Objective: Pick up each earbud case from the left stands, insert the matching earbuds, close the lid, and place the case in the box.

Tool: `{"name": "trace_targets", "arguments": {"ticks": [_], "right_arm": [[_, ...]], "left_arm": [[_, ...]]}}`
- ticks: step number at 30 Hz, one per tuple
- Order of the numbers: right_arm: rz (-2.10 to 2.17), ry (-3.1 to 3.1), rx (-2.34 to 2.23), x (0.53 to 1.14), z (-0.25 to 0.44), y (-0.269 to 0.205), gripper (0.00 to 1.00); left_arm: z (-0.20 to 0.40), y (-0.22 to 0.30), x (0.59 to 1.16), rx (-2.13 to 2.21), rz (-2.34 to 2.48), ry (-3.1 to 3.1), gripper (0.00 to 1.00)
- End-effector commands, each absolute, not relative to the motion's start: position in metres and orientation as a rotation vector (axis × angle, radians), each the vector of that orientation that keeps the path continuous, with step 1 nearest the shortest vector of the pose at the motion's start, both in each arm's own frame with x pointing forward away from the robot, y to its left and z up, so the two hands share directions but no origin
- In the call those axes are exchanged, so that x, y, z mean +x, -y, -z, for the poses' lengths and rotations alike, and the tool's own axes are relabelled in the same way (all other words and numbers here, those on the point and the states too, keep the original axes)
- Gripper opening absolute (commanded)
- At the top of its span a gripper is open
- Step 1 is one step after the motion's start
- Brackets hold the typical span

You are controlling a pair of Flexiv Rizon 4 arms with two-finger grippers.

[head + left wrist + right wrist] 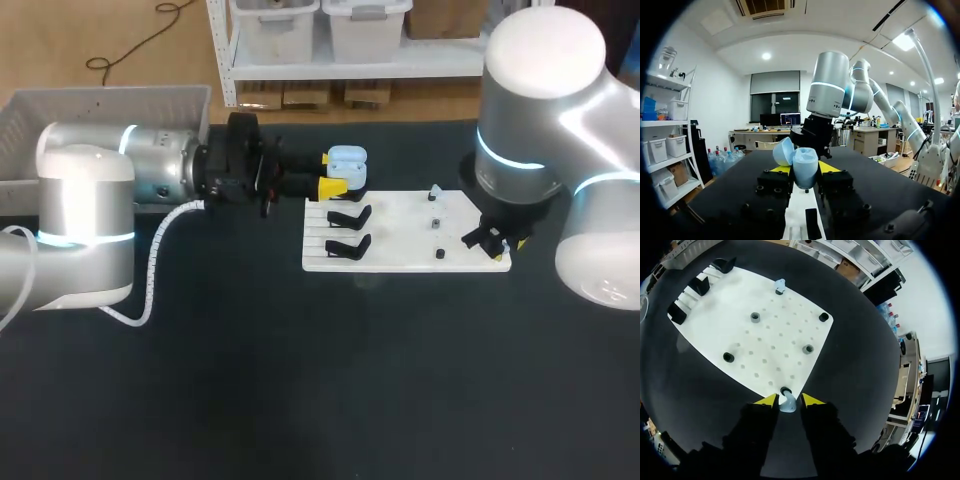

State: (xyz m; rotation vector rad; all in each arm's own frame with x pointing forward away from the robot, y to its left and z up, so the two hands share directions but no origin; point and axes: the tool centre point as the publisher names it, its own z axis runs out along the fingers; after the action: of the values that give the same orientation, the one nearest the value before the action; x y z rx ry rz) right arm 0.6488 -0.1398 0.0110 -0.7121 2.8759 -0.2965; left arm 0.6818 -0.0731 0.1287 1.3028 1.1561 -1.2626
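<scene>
At the far left of a black table sits a pale, perforated box; the left arm hides part of its inside. That arm lies level across the table, and the left gripper is clamped on a light blue earbud case, one yellow tip on each side. The case is held at the far left corner of a white board, above its black stands, all three of which stand bare. From the left wrist, the case looks rounded and glossy, with its lid swung open to one side; what lies inside it cannot be seen. The board is dotted with small holes and carries several dark round sockets. One far socket holds a light blue earbud. At the board's right front corner, the right arm points straight down. The right gripper is clenched, its yellow tips gripping either side of a second light blue earbud in an edge socket.
</scene>
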Motion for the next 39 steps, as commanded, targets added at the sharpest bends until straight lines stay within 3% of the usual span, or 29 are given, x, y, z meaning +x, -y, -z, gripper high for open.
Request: {"name": "trace_targets", "arguments": {"ticks": [1, 5, 8, 9, 22, 39], "right_arm": [[0.302, -2.872, -0.706, 0.647, -0.011, 0.140, 0.26], [0.304, -2.874, -0.704, 0.647, -0.011, 0.140, 0.21], [0.307, -2.873, -0.706, 0.646, -0.010, 0.140, 0.02], [0.309, -2.872, -0.706, 0.646, -0.010, 0.140, 0.00], [0.365, -2.874, -0.614, 0.631, -0.072, 0.118, 0.00], [0.222, -3.077, -0.271, 0.631, -0.181, 0.026, 0.00]], "left_arm": [[-0.128, 0.073, 0.683, 1.304, 1.264, -1.155, 0.00], [-0.128, 0.073, 0.683, 1.304, 1.264, -1.155, 0.00], [-0.128, 0.073, 0.683, 1.304, 1.264, -1.155, 0.00], [-0.128, 0.073, 0.683, 1.304, 1.264, -1.155, 0.00], [-0.128, 0.073, 0.683, 1.304, 1.264, -1.155, 0.00], [-0.128, 0.073, 0.683, 1.304, 1.264, -1.155, 0.00]]}}
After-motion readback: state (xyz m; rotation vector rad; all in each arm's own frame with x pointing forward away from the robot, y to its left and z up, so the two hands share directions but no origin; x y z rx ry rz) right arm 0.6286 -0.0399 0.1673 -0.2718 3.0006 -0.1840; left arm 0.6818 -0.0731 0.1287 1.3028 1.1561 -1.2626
